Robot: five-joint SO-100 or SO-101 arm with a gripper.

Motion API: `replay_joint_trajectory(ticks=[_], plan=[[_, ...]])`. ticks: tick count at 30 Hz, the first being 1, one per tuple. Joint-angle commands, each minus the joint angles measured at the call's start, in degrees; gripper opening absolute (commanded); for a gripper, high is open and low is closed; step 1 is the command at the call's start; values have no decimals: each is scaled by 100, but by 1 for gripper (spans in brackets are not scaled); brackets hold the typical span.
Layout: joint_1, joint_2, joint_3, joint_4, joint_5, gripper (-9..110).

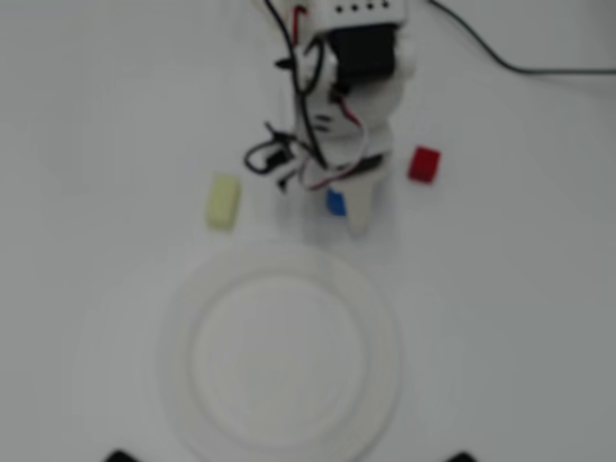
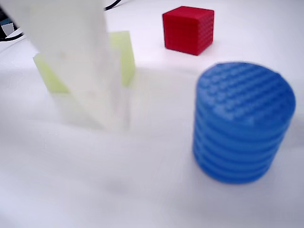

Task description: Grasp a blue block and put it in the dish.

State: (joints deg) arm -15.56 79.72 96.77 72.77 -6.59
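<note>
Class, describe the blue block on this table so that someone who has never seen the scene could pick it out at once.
Start at the big round white dish in the overhead view and look just beyond its far rim, under the arm's claw. There stands the blue block, between a pale yellow block and a red cube. It alone is blue and a ribbed cylinder with a round top.

A plain white table [image 1: 96, 96] under soft, even light fills both views.

Arm [image 1: 351, 106] was white printed plastic with a black servo block [image 1: 366, 50], loose black, red and white wires [image 1: 298, 144], and a pale translucent finger [image 2: 80, 61].
</note>
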Motion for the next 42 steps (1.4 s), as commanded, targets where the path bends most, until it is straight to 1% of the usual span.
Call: replay_joint_trajectory(ticks=[1,7,12,17,22,25,27,30,33,36,39,42], plan=[[-26,-44,-264,-132,-53,29],[-26,-185,-264,-281,-79,21],[-26,-167,-316,-343,-53,7],[-35,202,-272,-352,-70,2],[35,1178,62,-448,-185,0],[141,2092,677,-879,-387,0],[246,2830,1283,-1424,-571,0],[483,3929,2364,-2619,-888,0],[756,4562,3164,-3744,-1160,0],[1002,4535,3287,-4201,-1248,0],[1195,4166,3226,-4702,-1354,0],[1362,3410,2654,-4799,-1345,0]])
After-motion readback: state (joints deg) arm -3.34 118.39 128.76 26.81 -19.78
